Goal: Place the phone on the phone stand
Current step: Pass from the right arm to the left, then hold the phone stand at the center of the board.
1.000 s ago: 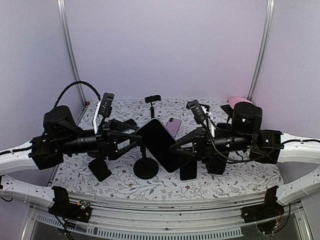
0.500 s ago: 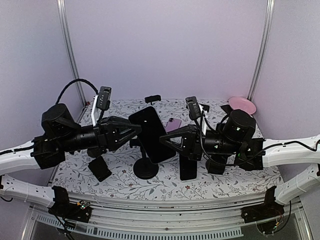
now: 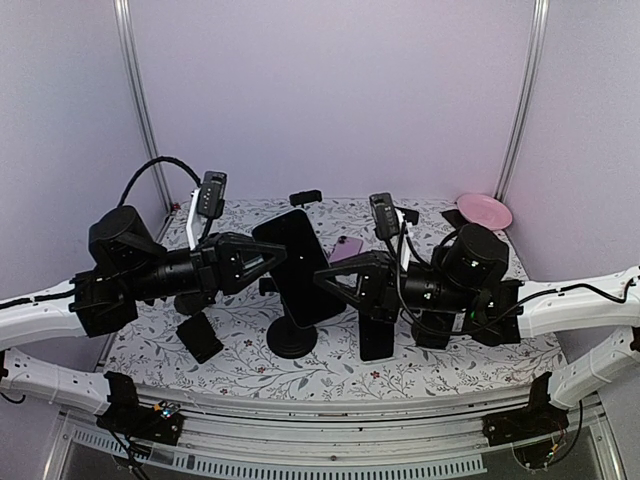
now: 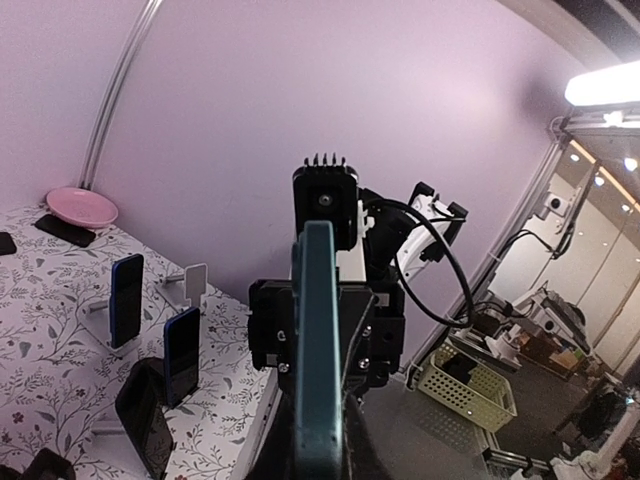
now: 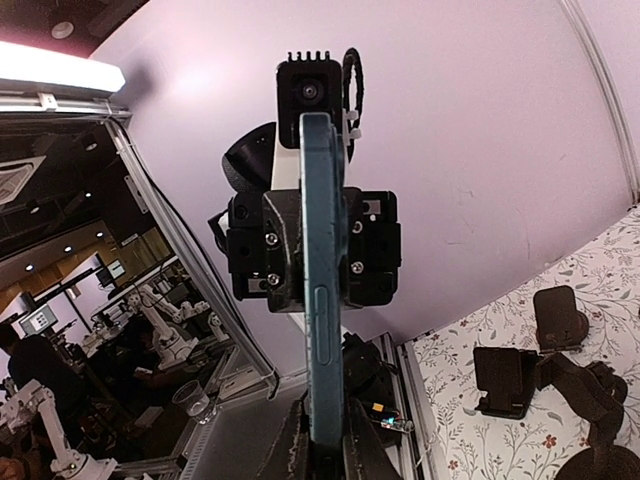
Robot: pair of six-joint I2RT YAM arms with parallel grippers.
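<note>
Left gripper (image 3: 270,262): clenching the phone (image 3: 298,266) from its 9 o'clock edge.
Right gripper (image 3: 322,278): gripping that phone from its 3 o'clock edge.
Phone: hanging tilted between both grippers, showing only its thin edge in both wrist views.
Phone stand (image 3: 292,338): sitting at the phone's 6 o'clock, its cradle hiding behind the phone.
Phone touching stand: cannot tell.

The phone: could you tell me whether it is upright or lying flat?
Upright, slightly tilted: the phone is held aloft between the left hand and right hand.
</note>
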